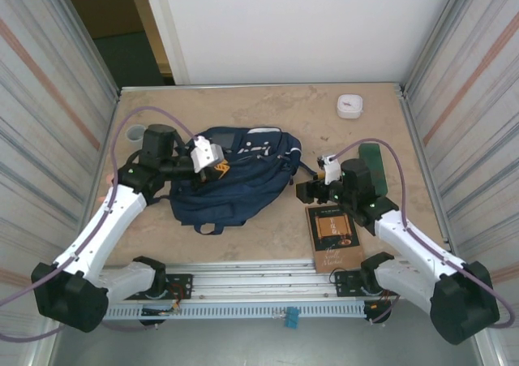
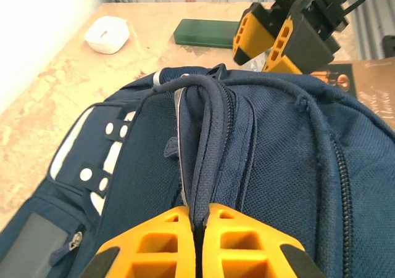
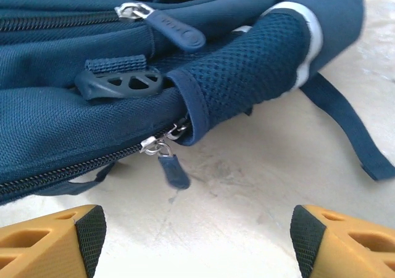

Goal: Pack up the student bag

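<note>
Tabletop (image 1: 268, 110) centre, from above: the student bag (image 1: 235, 183) between both arms. Left wrist camera adds the left gripper (image 2: 196, 225) clenched on the bag's top ridge. Right wrist camera: right gripper (image 3: 197, 228) spread wide, empty, facing a zipper pull (image 3: 174, 170).

Student bag (image 1: 235, 183): navy woven cloth, matt, with fine mesh weave on its panels.
Shoulder strap (image 3: 247, 68): padded open-mesh cloth, rough-looking.
Zip slider (image 3: 133, 10): shiny silver metal.
Buckle (image 3: 120, 84): dark matt plastic.
Table (image 1: 268, 110): pale, mottled, stone-look top, smooth and matt.
Left gripper (image 2: 199, 219): orange-yellow moulded plastic with a dull sheen.
Right gripper (image 3: 197, 235): the same plastic, faced with black grainy pads.
Green case (image 2: 207, 32): smooth dark plastic, slightly glossy.
White box (image 2: 107, 34): smooth white plastic.
Book (image 1: 332, 230): brown cover, faintly glossy.
</note>
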